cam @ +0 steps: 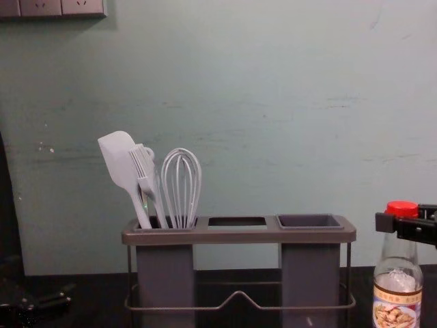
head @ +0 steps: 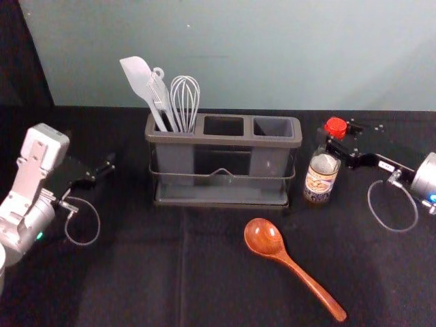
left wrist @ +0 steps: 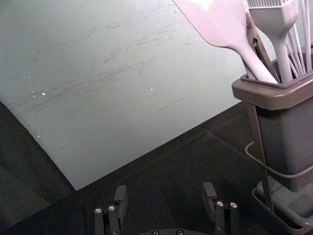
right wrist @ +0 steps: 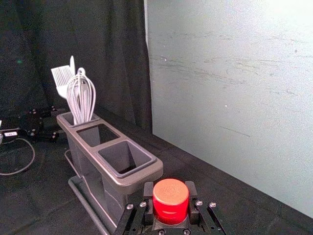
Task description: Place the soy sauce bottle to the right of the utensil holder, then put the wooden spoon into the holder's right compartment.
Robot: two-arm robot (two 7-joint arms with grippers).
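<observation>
- Your right gripper (head: 336,140) is clamped around the soy sauce bottle (head: 321,178) just at its red cap.
- You have that bottle upright, near the right end of the utensil holder (head: 225,139).
- Your left gripper (head: 104,168) is spread apart with nothing between its fingers, off to the holder's left.
- You'll see the wooden spoon (head: 264,238) lying on the desk (head: 136,279) in front of the holder, handle slanting toward you and rightward.
- Your holder's left compartment carries a spatula (head: 138,76), brush (cam: 145,171) and whisk (head: 185,102).
</observation>
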